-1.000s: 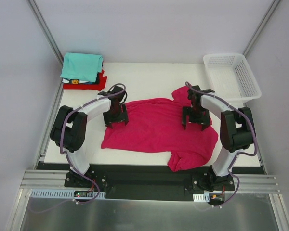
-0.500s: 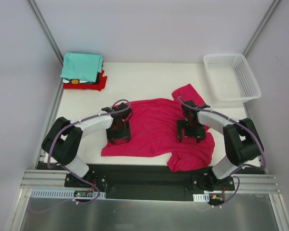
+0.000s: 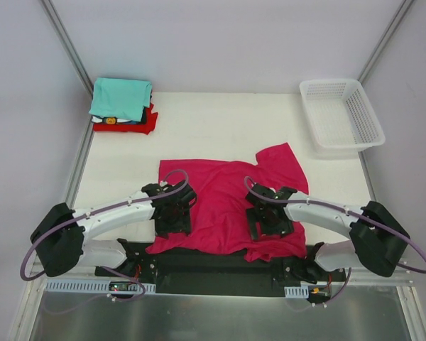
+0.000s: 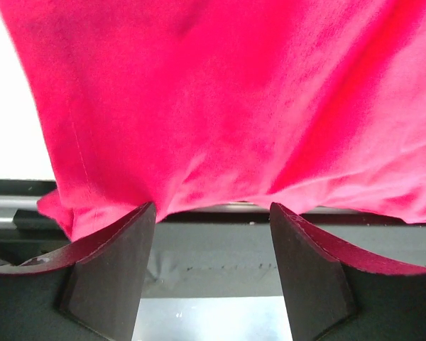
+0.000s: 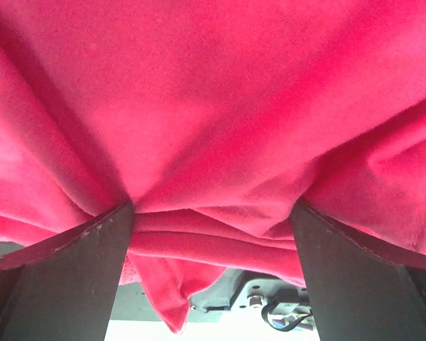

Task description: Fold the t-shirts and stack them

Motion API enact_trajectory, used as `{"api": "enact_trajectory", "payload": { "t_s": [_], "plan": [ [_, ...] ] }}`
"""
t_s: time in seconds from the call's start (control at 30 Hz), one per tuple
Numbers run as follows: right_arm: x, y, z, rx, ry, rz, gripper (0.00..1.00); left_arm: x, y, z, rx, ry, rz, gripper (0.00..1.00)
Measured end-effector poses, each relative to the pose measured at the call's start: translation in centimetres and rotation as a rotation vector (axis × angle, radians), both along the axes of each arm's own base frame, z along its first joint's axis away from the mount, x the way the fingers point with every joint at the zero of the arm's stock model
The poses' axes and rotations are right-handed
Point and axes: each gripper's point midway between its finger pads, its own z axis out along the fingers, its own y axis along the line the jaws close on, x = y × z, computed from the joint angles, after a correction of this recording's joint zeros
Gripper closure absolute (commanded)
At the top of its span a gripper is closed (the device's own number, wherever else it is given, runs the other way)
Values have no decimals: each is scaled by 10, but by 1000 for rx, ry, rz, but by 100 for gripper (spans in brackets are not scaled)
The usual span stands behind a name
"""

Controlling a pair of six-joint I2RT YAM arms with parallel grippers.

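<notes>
At the lower centre of the frame, the left gripper [image 3: 173, 215] and right gripper [image 3: 268, 220] each have jaws apart over the magenta t-shirt [image 3: 224, 195], draped over the bench [image 3: 220, 121] edge. Folded t-shirts [image 3: 122, 105] sit stacked upper left, basket [image 3: 341, 114] upper right.

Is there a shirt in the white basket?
No, the basket holds nothing in the top view; the pink shirt lies on the table, and folded shirts sit in the far left corner.

pink t-shirt [image 3: 227, 202]: near hem in view in front of pincers | both pincer tips: on top of cloth, grip unclear
</notes>
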Motion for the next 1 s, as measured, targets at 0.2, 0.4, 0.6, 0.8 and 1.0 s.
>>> {"api": "enact_trajectory", "payload": {
  "t_s": [0.2,0.4,0.6,0.8,1.0],
  "plan": [
    [3,2,33,3,-64,-36,4,14,0,34,22,-59,22,32],
    [69,31,117,128,-247,-85,4,82,-44,87,-14,-199,13,27],
    [152,-8,152,185,-337,-232,4,168,-51,107,-21,-291,54,27],
    [215,-51,122,151,-241,-290,4,215,-33,87,29,-261,72,29],
    [264,-63,92,225,-155,-301,2,226,-33,80,12,-237,48,29]
  ]
}}
